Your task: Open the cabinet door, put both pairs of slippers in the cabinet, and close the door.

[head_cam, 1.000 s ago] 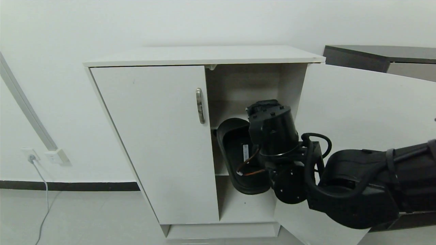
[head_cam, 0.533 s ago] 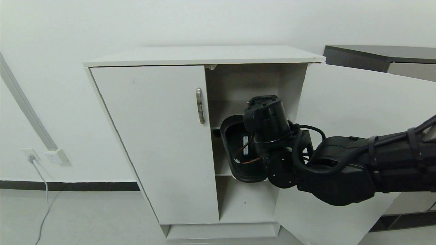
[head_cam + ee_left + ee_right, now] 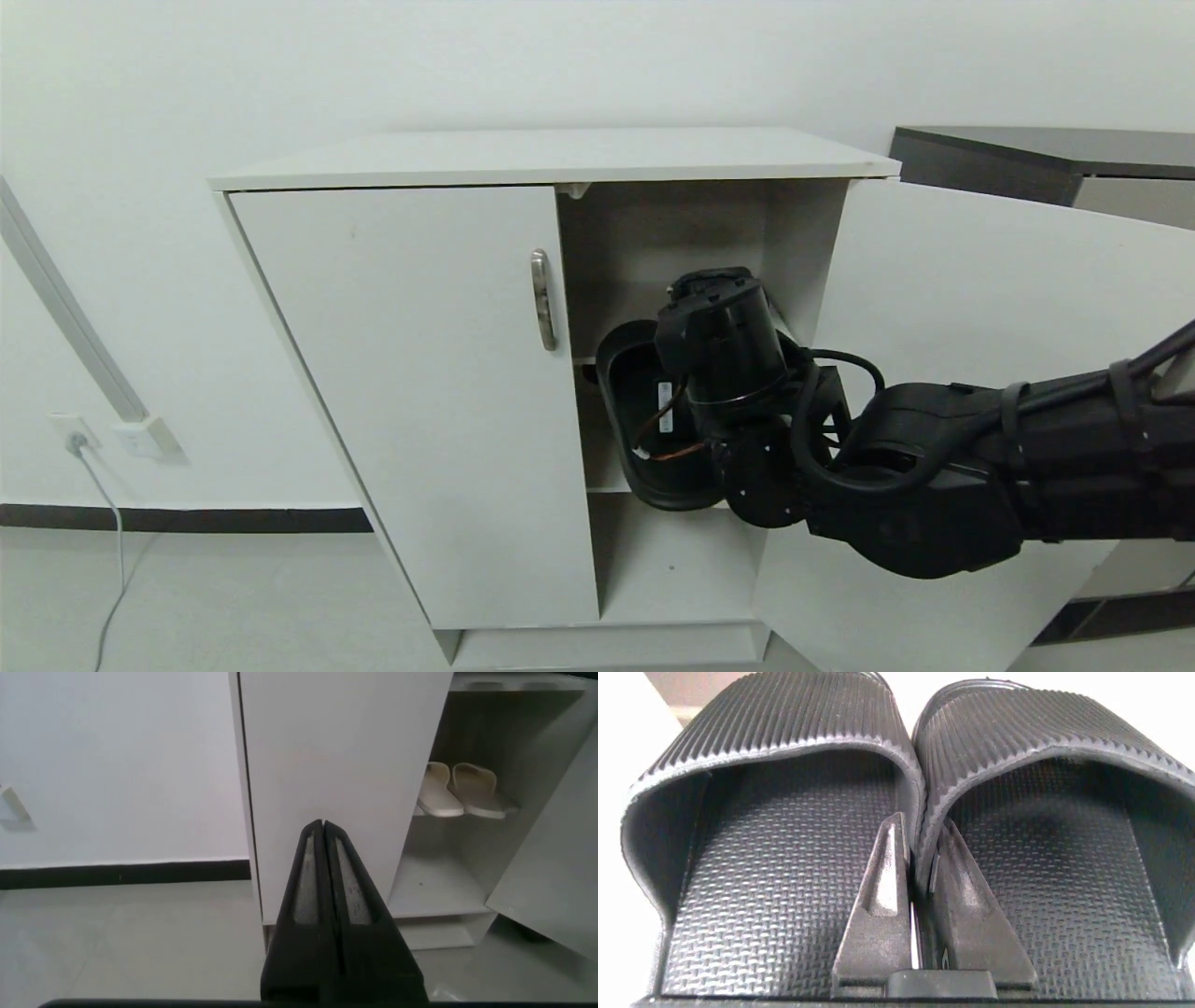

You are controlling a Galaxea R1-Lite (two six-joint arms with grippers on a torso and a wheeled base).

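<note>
Shut left door (image 3: 411, 392) blocks; bottom shelf (image 3: 672, 560) seemingly free.

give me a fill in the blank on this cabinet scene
The right gripper holds ___ black slippers.
The right door of the cabinet is ___.
The beige slippers lie on a ___ inside it.
The left gripper holds ___.
Missing: two; open; shelf; nothing

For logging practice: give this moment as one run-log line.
right gripper: shut on black slippers, at cabinet | left gripper: shut | beige slippers: inside cabinet | right door: open
</note>
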